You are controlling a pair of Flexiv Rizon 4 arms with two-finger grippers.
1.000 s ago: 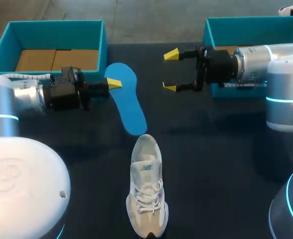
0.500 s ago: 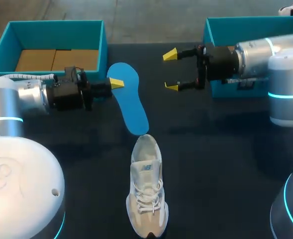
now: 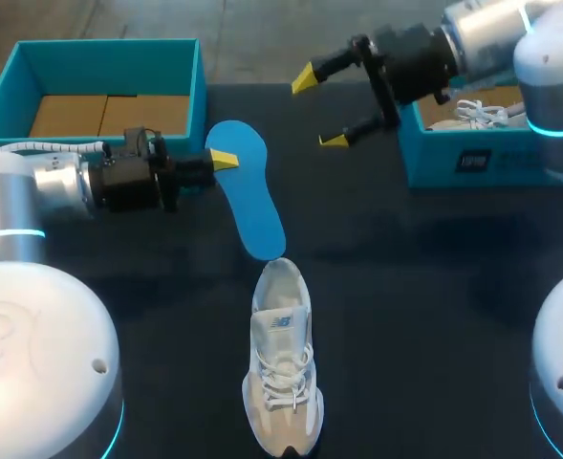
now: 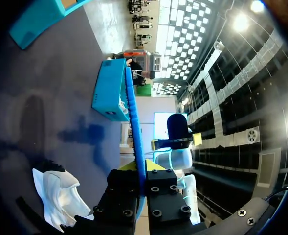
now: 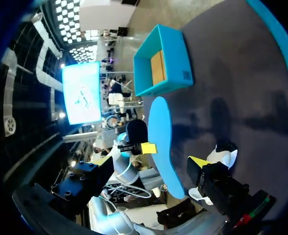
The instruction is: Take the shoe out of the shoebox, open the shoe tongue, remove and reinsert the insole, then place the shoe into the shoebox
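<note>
Left gripper [image 3: 219, 161] pinches the insole [image 3: 248, 196] by its edge; the insole's long axis slants toward the shoe [image 3: 283, 368], tip just at its heel. Right gripper [image 3: 321, 107] hangs wide open, well apart, so left is nearer.

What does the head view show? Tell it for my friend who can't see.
The left gripper holds a flat blue insole, one end by the heel of a white lace-up sneaker on a dark table. The right gripper hangs open beside a teal shoebox.
</note>
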